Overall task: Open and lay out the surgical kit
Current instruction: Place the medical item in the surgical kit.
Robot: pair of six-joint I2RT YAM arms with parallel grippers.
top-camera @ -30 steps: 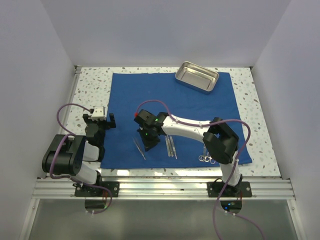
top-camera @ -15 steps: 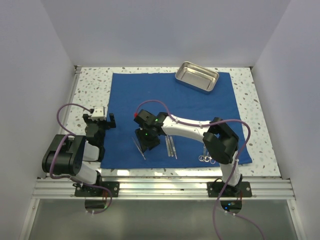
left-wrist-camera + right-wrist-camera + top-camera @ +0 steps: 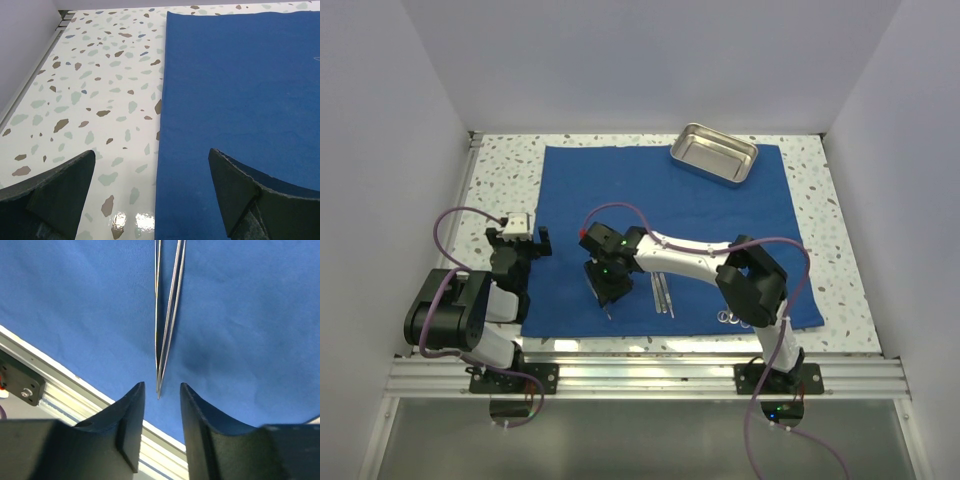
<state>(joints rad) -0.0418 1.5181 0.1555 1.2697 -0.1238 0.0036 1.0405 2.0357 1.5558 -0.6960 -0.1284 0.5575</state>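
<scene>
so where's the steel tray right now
In the top view, the steel tray sits at the far edge of the blue cloth, right of centre.

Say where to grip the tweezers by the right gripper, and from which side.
I'd grip the tweezers near the end where both arms converge. Come straight down, straddling the long axis: they lie flat on the blue cloth, leaving nothing to slide under.

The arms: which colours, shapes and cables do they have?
The left arm and right arm have white links, black joints and a looping purple cable each. Their fingers are black curved wedges. The right one shows green lights.
</scene>
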